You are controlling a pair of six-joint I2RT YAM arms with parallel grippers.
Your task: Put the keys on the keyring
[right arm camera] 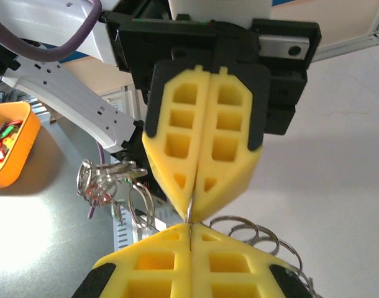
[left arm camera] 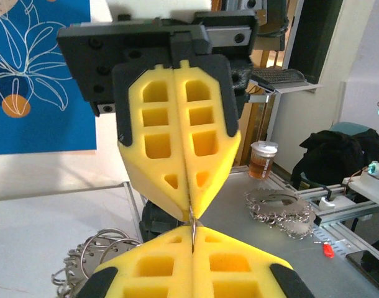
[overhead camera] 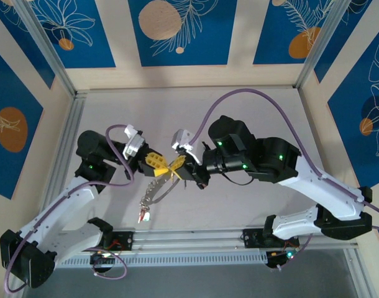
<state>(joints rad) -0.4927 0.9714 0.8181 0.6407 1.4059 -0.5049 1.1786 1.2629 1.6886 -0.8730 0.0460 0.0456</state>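
I had both arms meeting tip to tip above the middle of the tabletop (overhead camera: 251, 205). The left gripper (overhead camera: 163, 163) had its yellow fingers (left arm camera: 152, 267) pressed together on the thin wire of the keyring (left arm camera: 192, 226). The right gripper (overhead camera: 175, 166) pinched the same wire from the opposite side, its fingers (right arm camera: 146, 264) likewise closed. The keys (overhead camera: 150, 194) hung in a bunch below the grippers, toward the left arm. The lowest red and white tag (overhead camera: 142, 216) hung well above the tabletop.
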